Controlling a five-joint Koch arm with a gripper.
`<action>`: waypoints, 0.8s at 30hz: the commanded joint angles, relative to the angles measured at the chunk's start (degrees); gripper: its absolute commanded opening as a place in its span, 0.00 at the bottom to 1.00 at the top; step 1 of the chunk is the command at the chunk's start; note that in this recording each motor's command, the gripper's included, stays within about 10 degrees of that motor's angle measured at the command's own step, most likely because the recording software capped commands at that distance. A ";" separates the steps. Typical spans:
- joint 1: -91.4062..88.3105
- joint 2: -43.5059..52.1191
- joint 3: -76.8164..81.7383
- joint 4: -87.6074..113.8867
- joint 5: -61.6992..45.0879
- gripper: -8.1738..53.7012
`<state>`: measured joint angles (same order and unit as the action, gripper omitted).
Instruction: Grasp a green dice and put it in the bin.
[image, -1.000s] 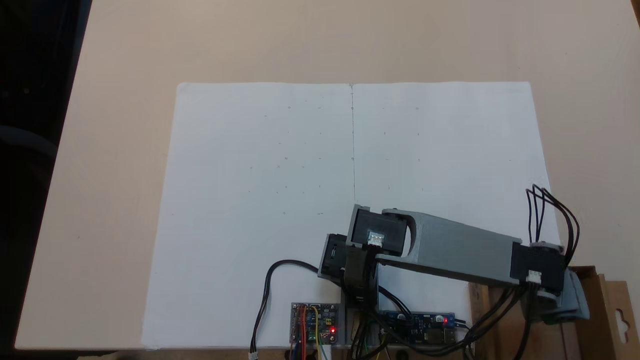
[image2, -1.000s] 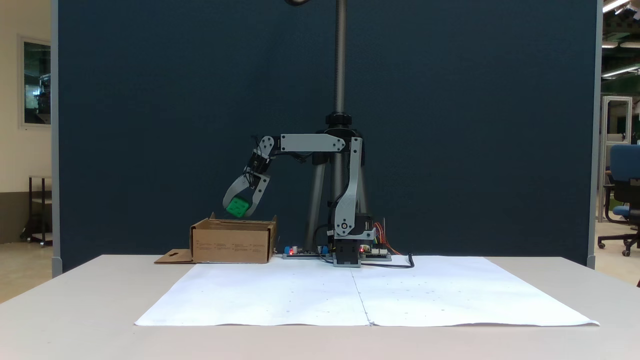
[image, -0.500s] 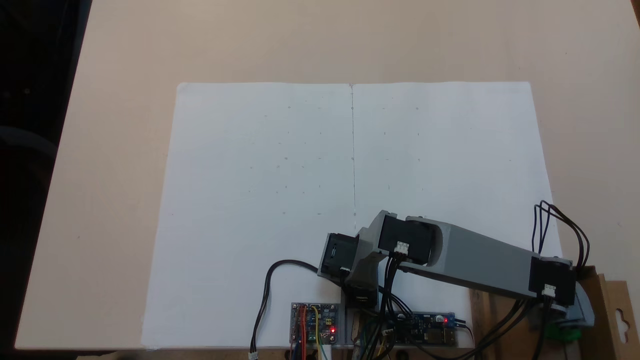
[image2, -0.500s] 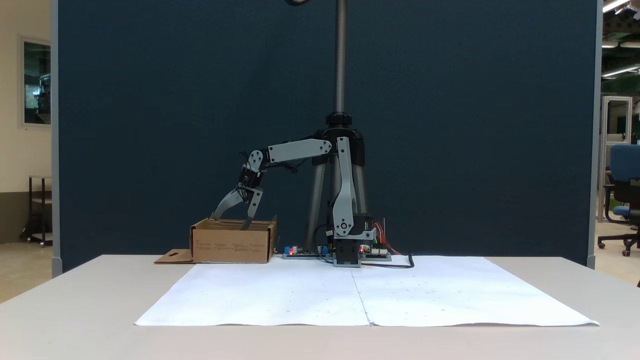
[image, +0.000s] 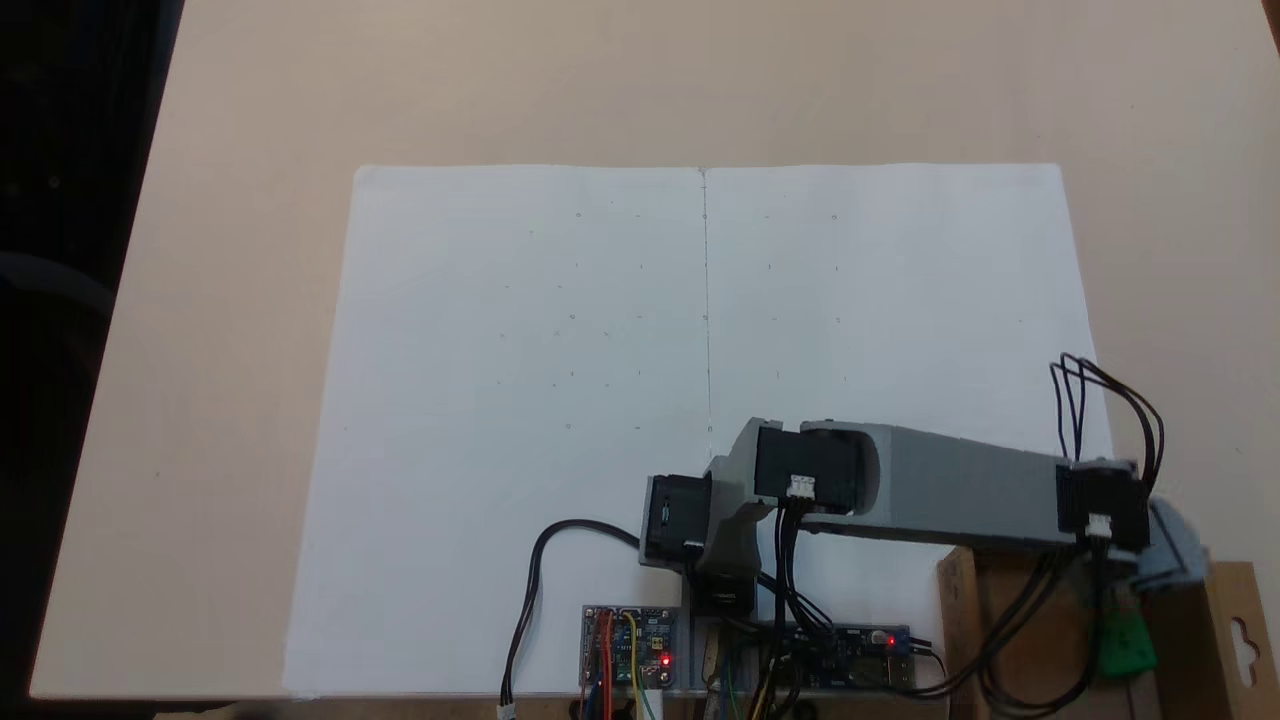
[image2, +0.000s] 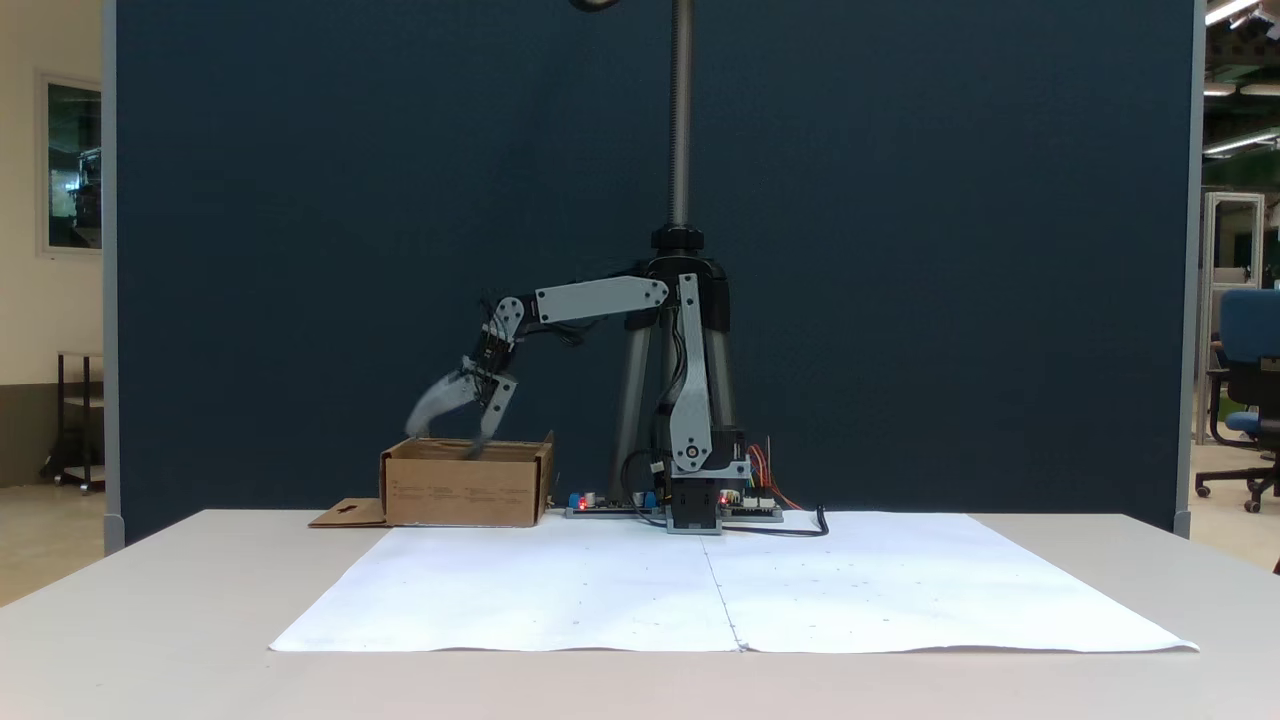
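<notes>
Green dice (image: 1126, 645) is seen lying inside the bin (image: 960, 620), on its cardboard floor towards the right side in the fixed view from above, partly crossed by black cables. It is not held by anything. In the fixed view from the front the dice is hidden behind the wall of the bin (image2: 465, 490), which stands on the worktop (image2: 150, 600) just left of the arm's base, with its side flap (image2: 345, 514) laid flat on the worktop to the left. The flap's hang-hole cutout is seen at the right edge from above (image: 1245, 640).

The end effector (image2: 440, 440) is seen released, its two grey jaws spread apart, with their tips at about the level of the bin's rim, over its left part, in the front view. From above, the end effector (image: 1170, 560) is partly covered by the wrist and is placed over the bin's upper right corner, above the dice in the picture.

A large white paper sheet (image: 600, 350) is spread over the worktop in front of the arm, and circuit boards (image: 630, 645) with red lights are placed beside the base.
</notes>
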<state>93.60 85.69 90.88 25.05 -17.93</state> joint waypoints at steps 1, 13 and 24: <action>-3.78 5.98 -1.32 -7.03 9.47 0.73; -29.71 23.47 0.00 -7.47 24.87 0.79; -61.35 32.70 11.34 -7.82 24.70 0.86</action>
<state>34.54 116.02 102.57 20.04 4.22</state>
